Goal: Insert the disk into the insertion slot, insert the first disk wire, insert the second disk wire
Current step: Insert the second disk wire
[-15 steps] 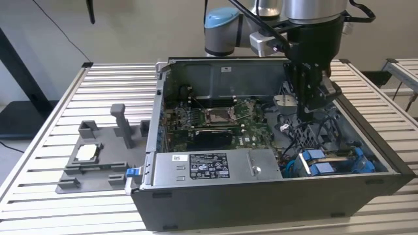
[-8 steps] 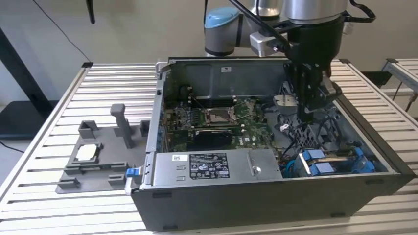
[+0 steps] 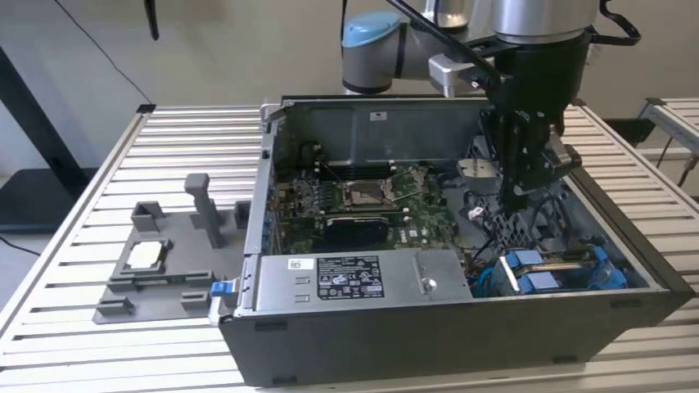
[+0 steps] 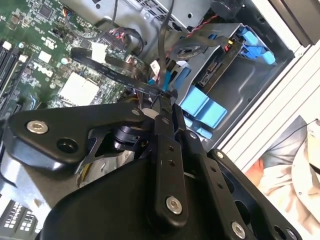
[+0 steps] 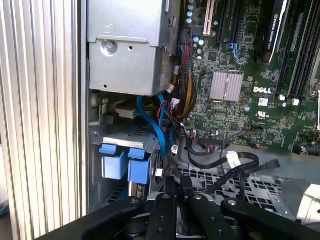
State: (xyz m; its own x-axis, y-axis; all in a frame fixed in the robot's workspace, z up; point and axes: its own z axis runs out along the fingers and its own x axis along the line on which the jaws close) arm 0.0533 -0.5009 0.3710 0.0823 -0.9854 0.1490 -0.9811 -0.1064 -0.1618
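The disk, in its blue carrier, sits in the drive bay at the lower right of the exterior view, inside the open computer case. It looks fully seated, so the insertion step appears done. In the second wrist view the disk shows edge-on between its blue end tabs.

Above and just behind the bay, right of centre in the exterior view, the gripper hangs down among the loose cables, between the bay and the motherboard. In the second wrist view the gripper has its fingers drawn almost together, pinching what seems to be a black cable. A blue cable lies beyond the fingertips, not between them.

The step in hand looks like the first disk wire. Seating it calls for lining the plug square with the disk's socket, clear of neighbouring cables, then a straight push.
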